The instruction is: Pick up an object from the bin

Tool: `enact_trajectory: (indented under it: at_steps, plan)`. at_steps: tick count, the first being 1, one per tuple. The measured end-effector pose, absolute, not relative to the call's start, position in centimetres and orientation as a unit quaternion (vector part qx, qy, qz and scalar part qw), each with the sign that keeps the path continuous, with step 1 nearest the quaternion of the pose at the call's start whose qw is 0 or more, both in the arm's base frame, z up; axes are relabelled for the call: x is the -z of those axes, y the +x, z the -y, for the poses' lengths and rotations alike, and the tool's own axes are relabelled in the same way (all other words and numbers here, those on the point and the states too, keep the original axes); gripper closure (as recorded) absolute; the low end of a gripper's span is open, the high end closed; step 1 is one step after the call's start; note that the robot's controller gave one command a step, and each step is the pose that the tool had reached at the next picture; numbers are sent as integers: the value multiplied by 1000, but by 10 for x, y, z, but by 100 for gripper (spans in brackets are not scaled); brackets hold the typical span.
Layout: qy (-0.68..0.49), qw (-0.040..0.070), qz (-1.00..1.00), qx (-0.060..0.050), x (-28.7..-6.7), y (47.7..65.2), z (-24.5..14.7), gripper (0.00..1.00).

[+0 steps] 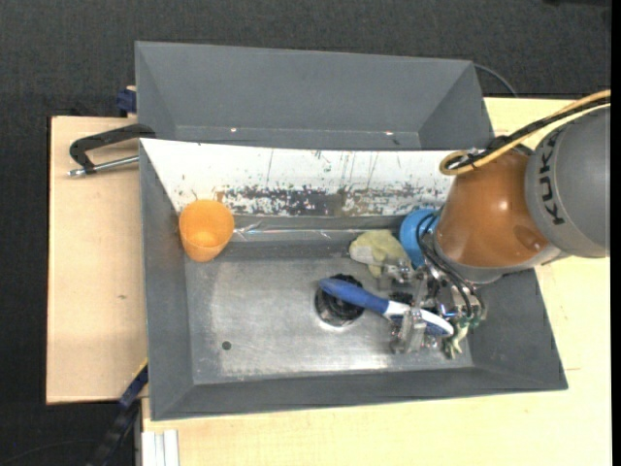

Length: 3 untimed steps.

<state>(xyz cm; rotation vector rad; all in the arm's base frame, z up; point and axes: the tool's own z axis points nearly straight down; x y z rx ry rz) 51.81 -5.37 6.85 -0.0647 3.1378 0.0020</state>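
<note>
1. Hovering at four o'clock in the grey metal bin (272,348), the gripper (419,330) is sitting at the white end of a long blue-handled plastic tool (364,301); whether it is open or closed I cannot tell.
2. A pale crumpled lump (376,248) is lying at the gripper's eleven o'clock.
3. An orange plastic cup (205,229) is resting well apart, at the bin's ten o'clock.

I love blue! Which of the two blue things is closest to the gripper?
The long blue handle, whose white end runs right up to the gripper. The round blue thing sits farther back, by the bin's rear wall.
</note>
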Motion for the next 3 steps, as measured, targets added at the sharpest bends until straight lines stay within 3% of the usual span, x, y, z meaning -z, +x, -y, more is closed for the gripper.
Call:
enact_trajectory:
  at_steps: [1, 2, 3]
  plan:
    - [-20, 2, -1000, -1, -69, 519, 53, 0]
    - [-20, 1, -1000, -1, -69, 519, 53, 100]
    - [-19, 4, -1000, 0, -103, 520, 53, 100]
